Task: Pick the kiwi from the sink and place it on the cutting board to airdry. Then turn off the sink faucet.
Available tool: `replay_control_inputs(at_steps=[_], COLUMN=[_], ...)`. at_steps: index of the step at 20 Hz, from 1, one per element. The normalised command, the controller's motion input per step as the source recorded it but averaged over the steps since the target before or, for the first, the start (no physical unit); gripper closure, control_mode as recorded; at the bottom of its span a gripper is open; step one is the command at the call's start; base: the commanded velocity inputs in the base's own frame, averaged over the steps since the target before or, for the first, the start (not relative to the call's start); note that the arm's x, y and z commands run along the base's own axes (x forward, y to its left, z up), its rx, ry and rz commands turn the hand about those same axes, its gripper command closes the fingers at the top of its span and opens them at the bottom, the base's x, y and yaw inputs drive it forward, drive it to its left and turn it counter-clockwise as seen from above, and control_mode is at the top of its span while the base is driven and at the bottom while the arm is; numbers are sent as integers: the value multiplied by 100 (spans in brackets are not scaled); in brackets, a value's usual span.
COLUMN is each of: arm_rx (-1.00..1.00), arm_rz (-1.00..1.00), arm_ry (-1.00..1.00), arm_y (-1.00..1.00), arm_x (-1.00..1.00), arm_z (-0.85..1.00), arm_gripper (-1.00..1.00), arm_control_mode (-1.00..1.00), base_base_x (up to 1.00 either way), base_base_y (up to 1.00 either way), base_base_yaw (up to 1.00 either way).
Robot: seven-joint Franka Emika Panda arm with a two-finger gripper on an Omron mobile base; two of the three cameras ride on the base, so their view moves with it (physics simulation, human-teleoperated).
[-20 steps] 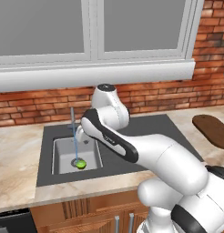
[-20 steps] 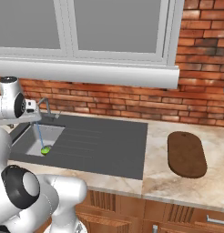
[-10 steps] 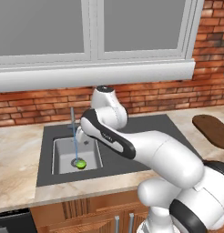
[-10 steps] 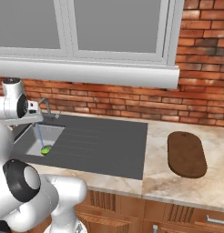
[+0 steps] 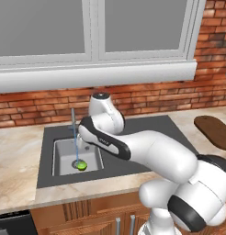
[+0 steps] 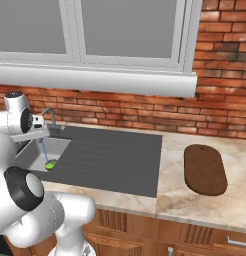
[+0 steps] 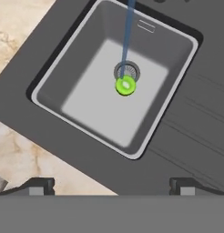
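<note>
I'm looking at a home kitchen: a grey sink [image 5: 64, 158] set into a marble-look counter [image 6: 180, 192], faucet [image 6: 49, 116] running a thin blue stream, red brick wall [image 6: 215, 100] behind under a big white-framed window [image 5: 96, 32], wooden cabinet fronts [image 6: 145, 232] below, and a dark cutting board [image 6: 205, 170] resting on the counter.

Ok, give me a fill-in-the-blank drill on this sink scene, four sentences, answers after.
1. The kiwi lies in the sink touching the round metal ____.
2. A blue stream of ____ runs down from the sink faucet.
3. The cutting board has ____ on it.
4. The gripper hangs above the basin with its jaws ____.

Missing words: drain; water; nothing; open
</note>
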Motion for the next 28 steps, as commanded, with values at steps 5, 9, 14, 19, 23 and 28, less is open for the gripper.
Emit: replay_control_inputs(at_steps=[5, 9, 14, 19, 23, 28], arm_rx=[0, 0, 0, 0, 0, 0], arm_rz=[2, 3, 2, 1, 0, 0], arm_ry=[0, 0, 0, 0, 0, 3], arm_y=[1, 0, 4, 8, 16, 14], arm_x=[10, 13, 16, 15, 17, 20], arm_z=[-23, -23, -23, -22, -15, -10], arm_gripper=[-100, -100, -100, -100, -100, -100], arm_control_mode=[-100, -100, -100, -100, -100, -100], base_base_x=[0, 0, 0, 0, 0, 0], base_base_y=[0, 0, 0, 0, 0, 0], base_base_yaw=[0, 0, 0, 0, 0, 0])
